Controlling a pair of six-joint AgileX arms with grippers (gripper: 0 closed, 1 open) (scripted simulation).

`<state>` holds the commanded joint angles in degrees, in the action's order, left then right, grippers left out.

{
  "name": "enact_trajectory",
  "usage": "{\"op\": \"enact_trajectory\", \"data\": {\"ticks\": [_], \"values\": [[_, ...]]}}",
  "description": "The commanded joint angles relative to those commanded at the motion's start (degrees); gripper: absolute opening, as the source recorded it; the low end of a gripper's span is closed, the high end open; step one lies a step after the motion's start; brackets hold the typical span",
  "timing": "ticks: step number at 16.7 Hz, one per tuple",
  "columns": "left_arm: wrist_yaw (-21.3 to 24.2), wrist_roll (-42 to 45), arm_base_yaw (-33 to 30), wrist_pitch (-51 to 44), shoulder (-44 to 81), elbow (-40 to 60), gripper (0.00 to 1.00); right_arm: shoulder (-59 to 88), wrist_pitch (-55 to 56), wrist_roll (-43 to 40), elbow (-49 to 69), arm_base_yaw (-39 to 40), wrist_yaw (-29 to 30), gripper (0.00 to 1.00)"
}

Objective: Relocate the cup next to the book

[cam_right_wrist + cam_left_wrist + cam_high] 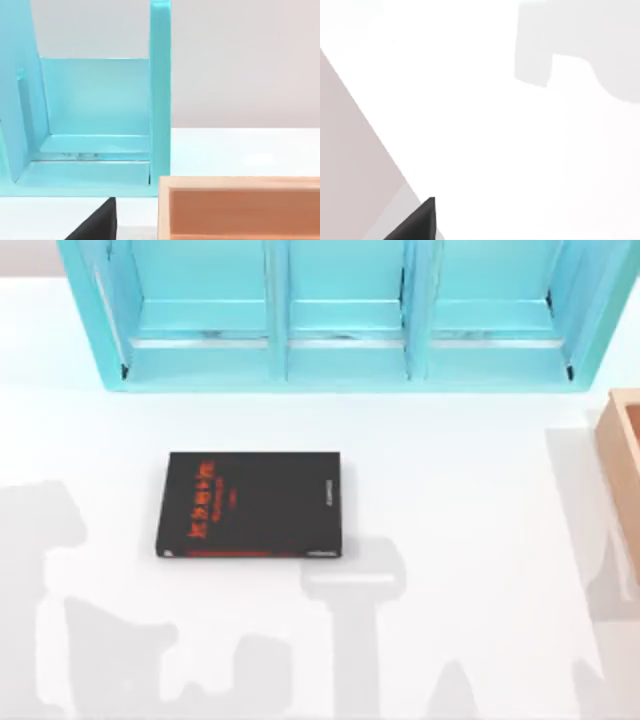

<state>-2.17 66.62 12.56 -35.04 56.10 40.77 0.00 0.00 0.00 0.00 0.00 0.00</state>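
The book (pixel 250 504) lies flat on the white counter (pixel 460 540) left of centre, a wooden box (pixel 625 455) sits at the right edge, a turquoise shelf (pixel 345 315) stands behind, and I cannot tell the fingers' state.

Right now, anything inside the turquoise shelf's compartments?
The turquoise shelf has three open compartments; their visible floors look bare from above. The right wrist view shows one compartment bare too. Upper interiors are hidden. The book lies in front.

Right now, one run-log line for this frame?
book: flat on table, left of centre | shelf: turquoise, at back | box: wooden, right edge | cup: not located | grasp: none seen
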Motion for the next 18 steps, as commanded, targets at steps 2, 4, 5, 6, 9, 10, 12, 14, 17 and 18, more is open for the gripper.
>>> {"op": "enact_trajectory", "data": {"ticks": [2,4,5,6,9,10,12,14,17,18], "values": [[-0.03,13.62,4.19,-6.94,9.79,6.61,1.00,0.00,0.00,0.00,0.00,0.00,0.00,1.00],[0.00,26.01,8.85,-13.47,18.01,12.68,1.00,0.00,0.00,0.00,0.00,0.00,0.00,1.00],[0.05,31.67,11.32,-16.53,21.50,15.50,1.00,0.00,0.00,0.00,0.00,0.00,0.00,1.00],[0.11,36.98,13.86,-19.42,24.62,18.20,1.00,0.00,0.00,0.00,0.00,0.00,0.00,1.00],[0.44,51.21,21.71,-26.86,31.94,25.38,1.00,0.00,0.00,0.00,0.00,0.00,0.00,1.00],[0.61,55.50,24.32,-28.91,33.80,27.47,1.00,0.00,0.00,0.00,0.00,0.00,0.00,1.00],[1.01,63.36,29.28,-32.39,36.72,31.16,1.00,0.00,0.00,0.00,0.00,0.00,0.00,1.00],[1.46,69.56,33.61,-34.95,38.48,34.06,1.00,0.00,0.00,0.00,0.00,0.00,0.00,1.00],[2.05,75.08,38.07,-37.18,39.22,36.76,1.00,0.00,0.00,0.00,0.00,0.00,0.00,1.00],[2.18,76.03,38.89,-37.54,39.34,37.22,1.00,0.00,0.00,0.00,0.00,0.00,0.00,1.00]]}}
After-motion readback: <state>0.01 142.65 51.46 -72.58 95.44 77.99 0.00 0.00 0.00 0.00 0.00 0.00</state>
